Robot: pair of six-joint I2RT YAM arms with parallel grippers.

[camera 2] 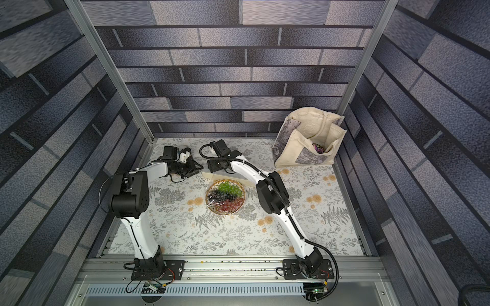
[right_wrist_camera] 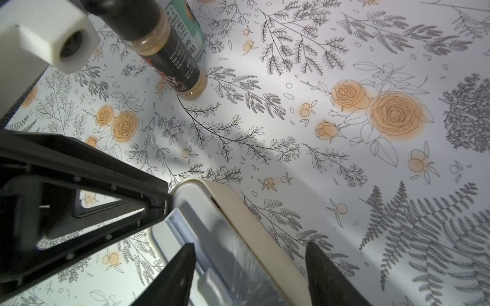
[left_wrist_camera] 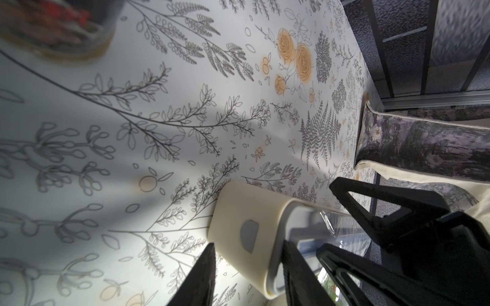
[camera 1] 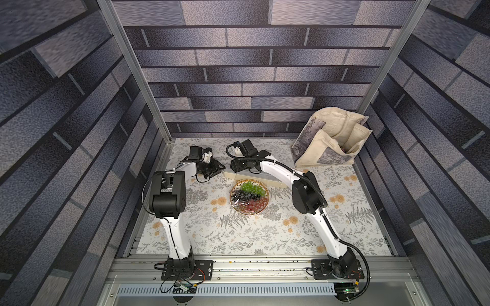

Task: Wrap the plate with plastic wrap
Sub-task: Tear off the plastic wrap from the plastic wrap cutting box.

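Behind the plate (camera 1: 249, 196), the wrap box (left_wrist_camera: 244, 212) lies sideways, one end between the jaws of the left gripper (left_wrist_camera: 249, 243), tight or not I cannot tell, and the right gripper (right_wrist_camera: 250, 244) has its jaws apart over the plastic wrap (right_wrist_camera: 242, 269).

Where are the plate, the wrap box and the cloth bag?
plate (camera 1: 249, 212): in a top view, near rim.
wrap box (left_wrist_camera: 236, 209): left wrist view, cream end.
cloth bag (camera 1: 322, 144): in a top view, front panel.
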